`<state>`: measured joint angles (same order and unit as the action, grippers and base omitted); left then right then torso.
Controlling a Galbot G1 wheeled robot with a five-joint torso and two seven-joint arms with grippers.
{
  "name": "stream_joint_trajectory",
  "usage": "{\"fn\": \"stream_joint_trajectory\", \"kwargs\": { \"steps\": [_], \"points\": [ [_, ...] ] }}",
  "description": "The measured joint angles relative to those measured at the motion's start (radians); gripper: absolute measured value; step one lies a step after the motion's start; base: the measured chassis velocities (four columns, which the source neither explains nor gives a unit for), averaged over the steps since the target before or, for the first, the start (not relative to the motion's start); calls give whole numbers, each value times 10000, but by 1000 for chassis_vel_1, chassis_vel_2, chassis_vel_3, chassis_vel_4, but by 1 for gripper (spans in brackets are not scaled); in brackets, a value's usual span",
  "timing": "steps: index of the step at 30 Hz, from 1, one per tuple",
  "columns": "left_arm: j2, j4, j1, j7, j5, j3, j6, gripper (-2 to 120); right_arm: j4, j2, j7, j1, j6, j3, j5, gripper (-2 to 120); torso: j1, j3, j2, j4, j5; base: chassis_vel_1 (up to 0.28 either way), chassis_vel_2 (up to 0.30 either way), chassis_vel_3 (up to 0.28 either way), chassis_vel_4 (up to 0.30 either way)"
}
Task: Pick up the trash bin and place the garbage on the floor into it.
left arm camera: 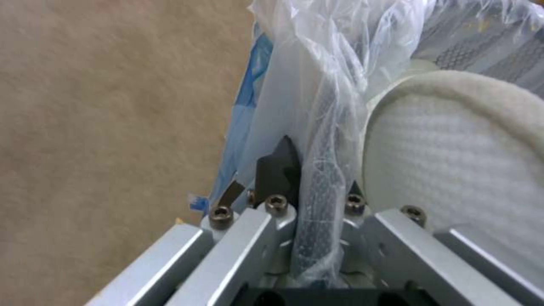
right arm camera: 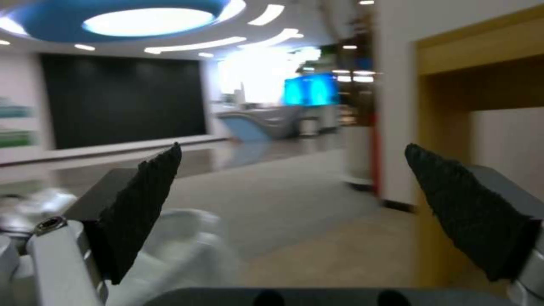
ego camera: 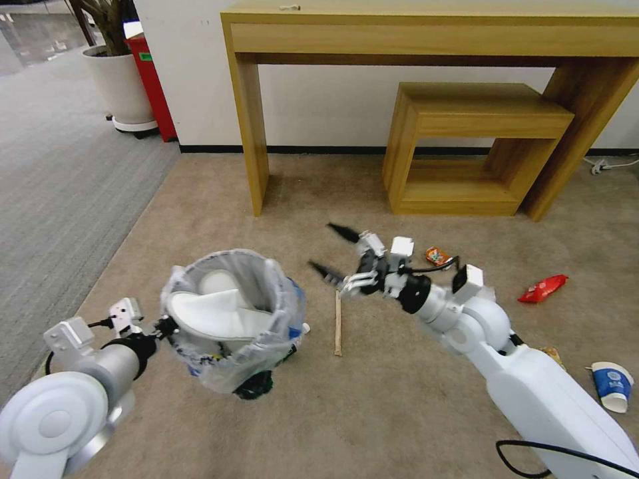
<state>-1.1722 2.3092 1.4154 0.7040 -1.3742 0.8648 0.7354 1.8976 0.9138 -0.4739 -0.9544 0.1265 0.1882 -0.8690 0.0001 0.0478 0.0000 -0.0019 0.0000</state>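
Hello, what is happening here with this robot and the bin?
The left gripper is shut on the rim of the trash bin, which already holds a white slipper. The right gripper is open, empty, above the beige floor. A wooden stick, red wrapper and blue-white cup lie there.

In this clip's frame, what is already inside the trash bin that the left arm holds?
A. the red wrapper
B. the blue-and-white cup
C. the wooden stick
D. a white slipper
D. A white slipper lies in the bagged trash bin, which the left pincer grips by its rim; the wooden stick, red wrapper and cup lie on the floor.
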Motion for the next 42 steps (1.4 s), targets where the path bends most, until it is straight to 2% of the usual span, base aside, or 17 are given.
{"fn": "stream_joint_trajectory", "kwargs": {
  "steps": [1,4,5,8,12,14,15,16,17,19,23,32,42],
  "points": [
    [0,0,0,0,0,0,0,1,0,0,0,0,0,0,0,100,0,0,0,0,0,0,0,0,0],
    [200,-97,28,279,6,454,0,1,335,-49,1200,-1274,104,1470,784,100,1,0,0,0,0,0,0,0,0],
    [200,-97,28,279,6,454,0,1,335,-49,1200,-1274,104,1470,784,100,1,0,0,0,0,0,0,0,0],
    [265,-191,127,228,237,1209,1,1,548,328,2211,-2479,403,2839,1734,100,0,-1,0,-2,2,0,0,0,0],
    [264,-308,147,17,499,1789,0,1,691,695,2863,-3049,530,3431,2198,100,0,0,0,-3,0,0,0,0,0],
    [241,-419,191,-140,503,2520,0,1,938,1509,3434,-3736,686,4122,2747,100,0,-1,0,0,-3,0,0,0,0],
    [216,-442,218,-161,465,2746,0,1,994,1875,3486,-3941,781,4332,2951,100,0,-2,0,0,-1,0,0,0,0],
    [216,-442,218,-161,465,2746,0,1,994,1875,3486,-3941,781,4332,2951,100,0,-2,0,0,-1,0,0,0,0],
    [161,-469,252,-184,428,2992,0,1,1067,2403,3493,-4201,897,4547,3177,100,0,-1,0,-1,0,0,0,0,0],
    [73,-515,317,-195,386,3256,0,1,1125,3003,3489,-4484,1021,4693,3393,100,0,-2,1,-2,-3,0,0,0,0],
    [-42,-519,432,-210,275,3503,0,1,1099,3542,3442,-4672,1223,4679,3738,100,0,-1,0,0,-4,0,0,0,0],
    [-60,-345,576,-274,31,3830,0,1,1082,4003,3147,-4614,1396,4349,4014,100,0,0,0,0,-2,0,0,0,0],
    [-148,-212,630,-330,46,3738,0,1,1127,4077,3069,-4647,1522,4196,3944,100,0,0,0,0,-2,0,0,0,0]
  ]
}}
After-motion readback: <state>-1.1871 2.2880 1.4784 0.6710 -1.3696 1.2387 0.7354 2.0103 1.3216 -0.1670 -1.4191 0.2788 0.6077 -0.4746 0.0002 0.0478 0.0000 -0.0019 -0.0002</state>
